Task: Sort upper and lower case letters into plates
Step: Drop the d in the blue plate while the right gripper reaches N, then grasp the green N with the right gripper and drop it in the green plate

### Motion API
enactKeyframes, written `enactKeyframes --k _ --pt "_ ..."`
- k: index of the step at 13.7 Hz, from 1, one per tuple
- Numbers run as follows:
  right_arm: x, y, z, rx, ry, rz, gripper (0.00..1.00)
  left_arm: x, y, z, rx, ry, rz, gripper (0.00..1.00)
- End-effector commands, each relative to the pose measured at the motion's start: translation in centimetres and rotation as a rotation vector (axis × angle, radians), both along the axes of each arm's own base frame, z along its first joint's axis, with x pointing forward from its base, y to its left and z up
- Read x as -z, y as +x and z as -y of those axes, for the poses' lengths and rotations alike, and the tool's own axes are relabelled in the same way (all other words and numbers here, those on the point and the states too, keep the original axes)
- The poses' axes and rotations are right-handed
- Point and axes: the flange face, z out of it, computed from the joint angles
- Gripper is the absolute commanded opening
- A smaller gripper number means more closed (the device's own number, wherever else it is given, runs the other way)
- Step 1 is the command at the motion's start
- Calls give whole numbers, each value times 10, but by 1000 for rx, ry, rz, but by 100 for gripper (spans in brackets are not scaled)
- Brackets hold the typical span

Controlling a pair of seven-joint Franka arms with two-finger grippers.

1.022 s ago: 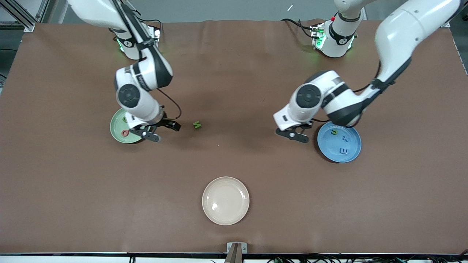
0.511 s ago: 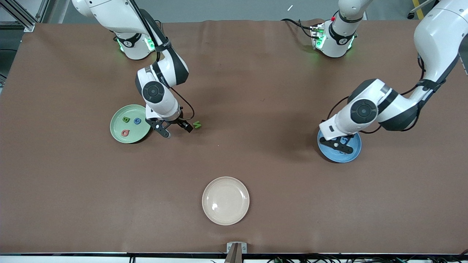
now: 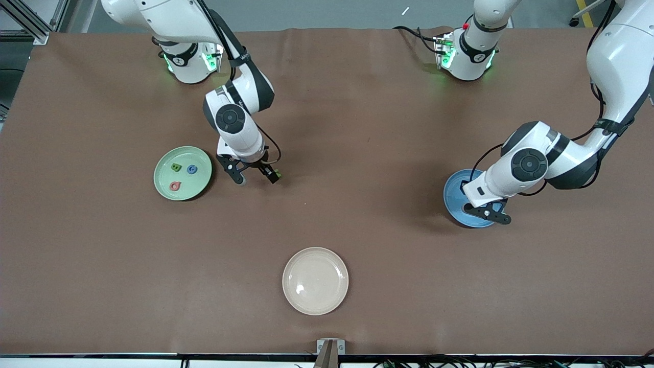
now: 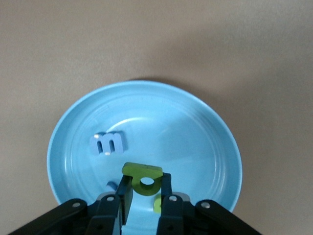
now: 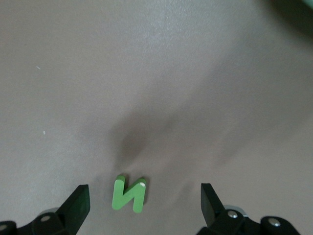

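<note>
Both arms have swung over since a moment ago

Right gripper point(image 3: 258, 176) hangs spread wide over the small green letter N point(image 5: 129, 194) (on bare brown table point(image 3: 357, 128)); left gripper point(image 4: 145, 192) pinches a flat green letter piece point(image 4: 142, 177) above the glossy blue plate point(image 4: 205, 127)

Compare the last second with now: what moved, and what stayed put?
The right gripper left the green plate and now hangs open over the green N. The left gripper, shut on a green letter, moved over the blue plate. Plates and the N stayed.
</note>
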Motion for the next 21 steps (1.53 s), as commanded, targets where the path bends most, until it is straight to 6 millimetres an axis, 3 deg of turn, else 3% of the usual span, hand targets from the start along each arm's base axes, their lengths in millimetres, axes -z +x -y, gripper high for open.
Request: enactKeyframes --k 1,5,12,13,14,15,16,18,19,20,21 --pt "12 -4 -12 31 -6 10 99 12 1 -2 26 10 34 0" --pt "23 -6 -29 45 -15 6 90 22 2 -4 33 4 44 0" --pt "26 -4 -30 45 -15 7 51 36 0 1 44 -2 40 0" --pt "26 -4 -30 45 -15 7 42 36 0 1 45 -1 41 1" --pt "26 -4 -30 41 -16 9 30 35 0 0 51 2 42 7" --pt "26 -4 -31 38 -17 10 10 33 1 -1 54 10 42 23" --pt "26 -3 -28 41 -20 6 0 33 1 -2 54 14 40 39" --pt "22 4 -19 12 -22 3 0 30 2 -2 71 15 43 78" --pt "17 7 -14 -6 -26 -8 0 25 4 -3 104 20 49 91" --pt "9 11 -2 -31 -38 -41 0 23 5 -6 116 19 50 100" --pt "-4 18 9 -57 -41 -65 0 19 7 -7 111 18 55 100"
